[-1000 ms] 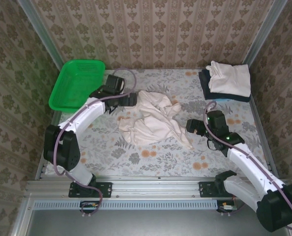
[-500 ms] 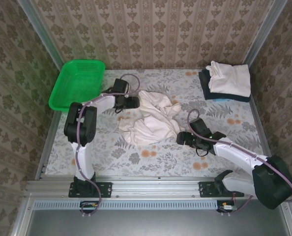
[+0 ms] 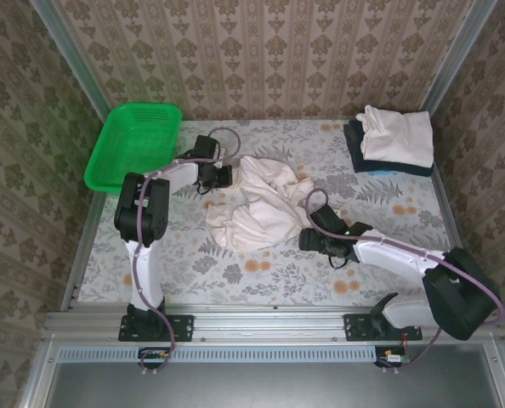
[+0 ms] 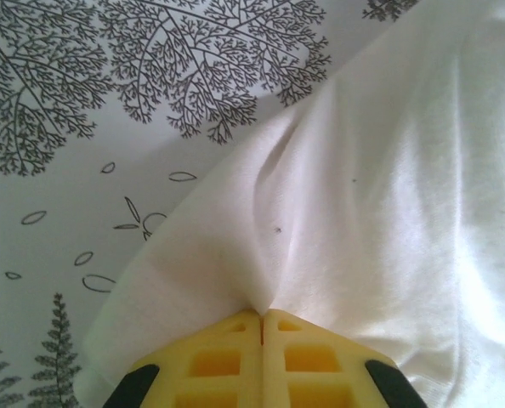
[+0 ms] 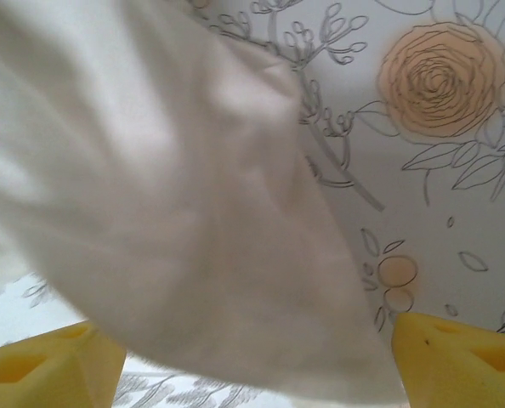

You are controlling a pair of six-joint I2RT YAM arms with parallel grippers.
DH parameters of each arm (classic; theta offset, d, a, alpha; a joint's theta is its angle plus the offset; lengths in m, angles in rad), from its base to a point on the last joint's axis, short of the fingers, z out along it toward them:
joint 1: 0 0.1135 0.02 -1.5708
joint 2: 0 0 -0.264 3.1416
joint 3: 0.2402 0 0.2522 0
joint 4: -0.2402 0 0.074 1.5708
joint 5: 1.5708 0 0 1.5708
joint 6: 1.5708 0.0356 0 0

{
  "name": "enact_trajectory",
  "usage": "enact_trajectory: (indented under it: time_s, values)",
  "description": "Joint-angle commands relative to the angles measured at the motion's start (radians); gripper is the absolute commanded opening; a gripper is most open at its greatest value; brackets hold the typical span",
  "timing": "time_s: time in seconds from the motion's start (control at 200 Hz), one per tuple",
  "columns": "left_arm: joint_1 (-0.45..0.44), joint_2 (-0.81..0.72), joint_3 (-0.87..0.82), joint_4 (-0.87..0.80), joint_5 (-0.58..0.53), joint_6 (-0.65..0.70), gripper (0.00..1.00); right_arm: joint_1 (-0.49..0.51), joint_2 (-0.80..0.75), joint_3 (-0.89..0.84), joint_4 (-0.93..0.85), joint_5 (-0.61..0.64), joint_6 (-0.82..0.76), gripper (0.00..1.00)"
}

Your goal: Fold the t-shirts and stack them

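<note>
A crumpled cream-white t-shirt [image 3: 261,204] lies in the middle of the table. My left gripper [image 3: 232,176] is at its upper left edge, and in the left wrist view the yellow jaws [image 4: 262,321] are shut on a pinched fold of the shirt's cloth [image 4: 380,187]. My right gripper [image 3: 303,240] is at the shirt's lower right corner, open, with the cloth [image 5: 193,238] lying between its two yellow fingertips [image 5: 456,353]. At the back right a folded cream t-shirt [image 3: 397,136] lies on a dark navy folded one [image 3: 354,146].
A green mesh basket [image 3: 133,144] sits at the back left, tilted against the wall. The table has a floral cloth [image 3: 261,272]. Patterned walls close in the back and sides, with a metal rail along the near edge.
My left gripper went from open to shut on the shirt's upper left edge. My right arm swung left and its gripper reached the shirt's lower right corner.
</note>
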Motion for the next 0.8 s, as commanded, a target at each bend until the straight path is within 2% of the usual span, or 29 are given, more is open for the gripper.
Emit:
enact_trajectory:
  time_s: [0.0,0.145,0.33,0.355,0.505,0.62,0.795]
  values:
    - [0.029,-0.120,0.000,-0.026,0.067,-0.015,0.00,0.003,0.085,0.046,-0.099,0.084,-0.010,0.81]
    - [0.057,-0.258,-0.013,-0.058,0.059,-0.030,0.00,0.005,0.161,0.090,-0.152,0.099,0.002,0.71]
    - [0.127,-0.436,0.012,-0.128,0.032,-0.063,0.00,0.005,0.146,0.133,-0.235,0.160,-0.014,0.46]
    - [0.139,-0.462,0.011,-0.129,0.028,-0.068,0.00,0.004,0.136,0.136,-0.245,0.171,-0.017,0.45]
    - [0.165,-0.593,0.033,-0.180,-0.040,-0.058,0.00,-0.005,0.059,0.152,-0.265,0.226,-0.068,0.16]
    - [0.170,-0.675,0.042,-0.195,-0.059,-0.046,0.00,-0.009,-0.047,0.217,-0.291,0.286,-0.134,0.02]
    - [0.171,-0.773,0.063,-0.227,-0.096,-0.024,0.00,-0.025,-0.192,0.330,-0.283,0.300,-0.258,0.00]
